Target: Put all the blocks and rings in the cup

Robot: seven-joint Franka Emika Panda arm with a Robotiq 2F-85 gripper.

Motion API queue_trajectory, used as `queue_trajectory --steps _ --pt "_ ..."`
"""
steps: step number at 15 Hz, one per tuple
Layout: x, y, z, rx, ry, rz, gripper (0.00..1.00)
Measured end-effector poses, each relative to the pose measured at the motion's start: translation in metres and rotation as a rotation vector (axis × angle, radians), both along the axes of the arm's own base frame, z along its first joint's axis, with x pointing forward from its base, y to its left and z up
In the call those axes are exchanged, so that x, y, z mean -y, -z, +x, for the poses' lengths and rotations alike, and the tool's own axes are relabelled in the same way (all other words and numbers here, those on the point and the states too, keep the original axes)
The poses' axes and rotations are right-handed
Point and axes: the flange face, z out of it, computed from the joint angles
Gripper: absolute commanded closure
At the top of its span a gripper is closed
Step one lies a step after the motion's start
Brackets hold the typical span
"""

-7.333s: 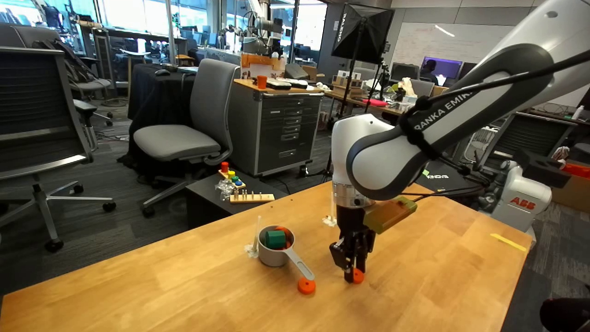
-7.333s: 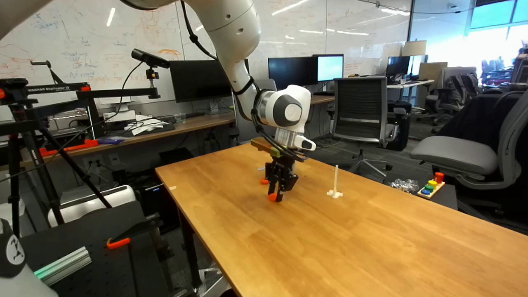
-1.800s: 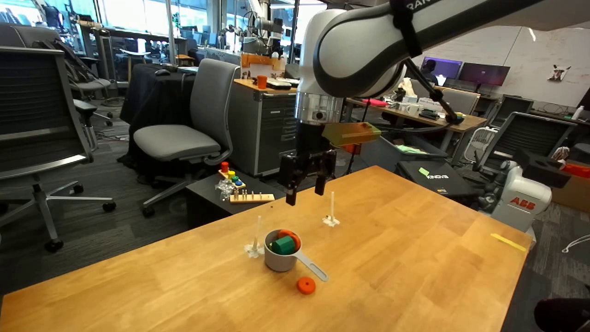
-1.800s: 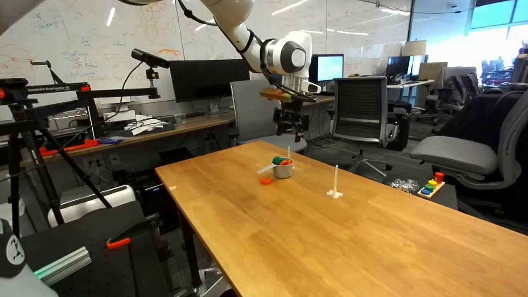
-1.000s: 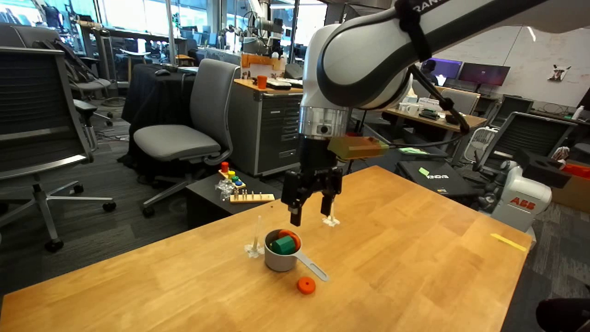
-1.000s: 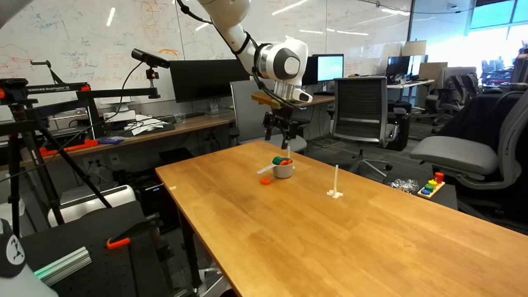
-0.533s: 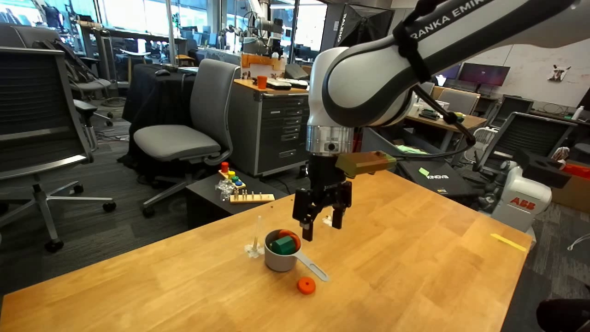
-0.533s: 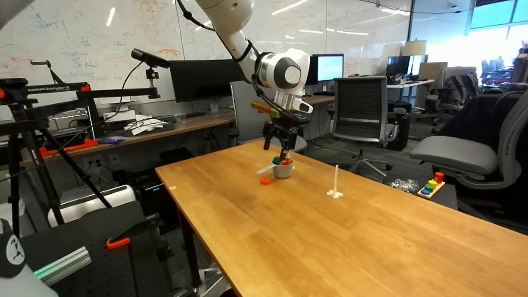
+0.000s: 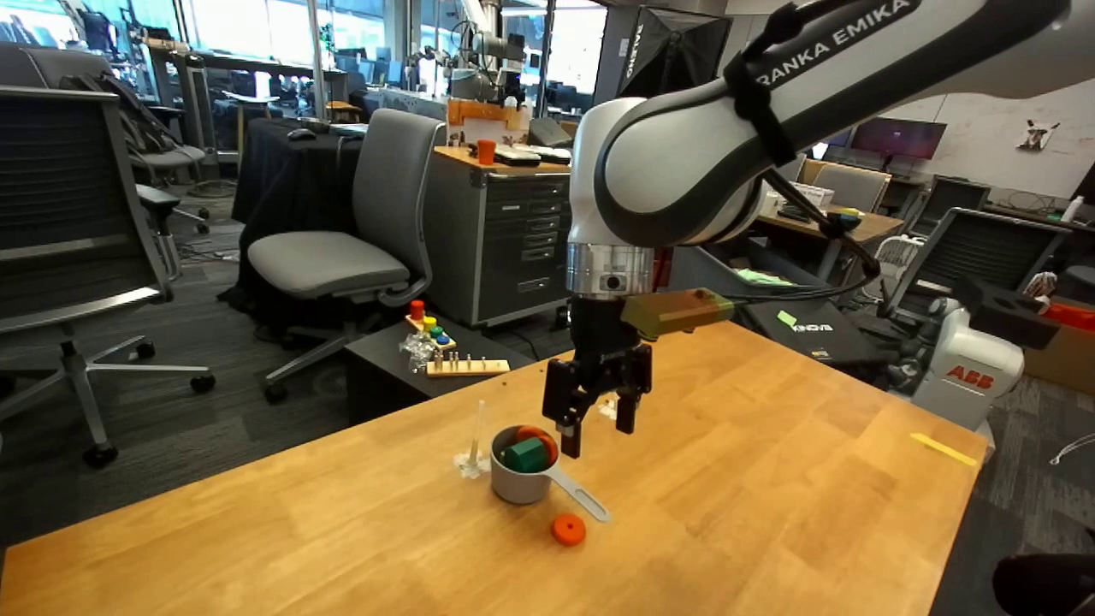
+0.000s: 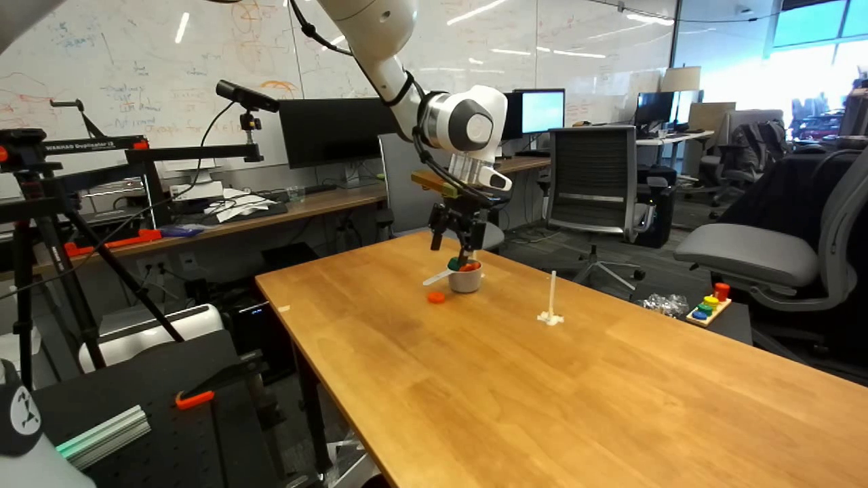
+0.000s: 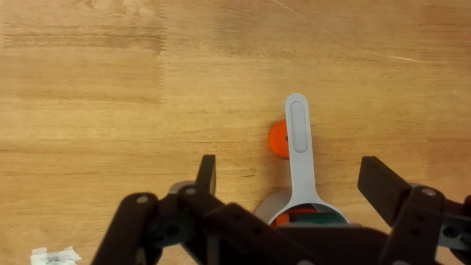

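The grey cup (image 9: 513, 488) stands upright on the wooden table (image 9: 342, 530), its pale handle (image 9: 580, 494) sticking out sideways. A green block (image 9: 526, 456) and orange pieces (image 9: 539, 435) show inside it; whatever lies under them is hidden. A loose orange ring (image 9: 569, 530) lies flat on the table near the end of the handle, and in the wrist view the handle covers part of it.

Close to the cup, the gripper (image 9: 599, 432) hangs pointing down over the table. Its fingers (image 11: 381, 187) are spread wide apart and their grasp is free; the wrist view shows the handle and table surface between them, with the cup partly hidden by the gripper's body. In an exterior view a fingertip (image 10: 464, 259) overlaps the top of the cup, and whether it touches cannot be told.

Compared with the earliest frames, where the gripper is down at another orange piece, that piece is gone from its spot on the table and the gripper stands higher, nearer the cup. The cup is shifted a little away from the taped pale stick (image 9: 476, 445) beside it, and the green block sits at a new angle. Over the last second the gripper has come lower, while the loose orange ring stays in place. Farther off, a peg toy (image 9: 468, 368) rests on a low black stand (image 9: 385, 398).
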Motion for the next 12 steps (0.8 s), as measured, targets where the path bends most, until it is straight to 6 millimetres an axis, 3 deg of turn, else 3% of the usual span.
queue_trajectory --steps 7,12 --pt "-0.034 0.007 -0.009 0.019 -0.057 -0.005 0.0" --pt "-0.035 0.013 -0.01 0.018 -0.062 -0.018 0.0"
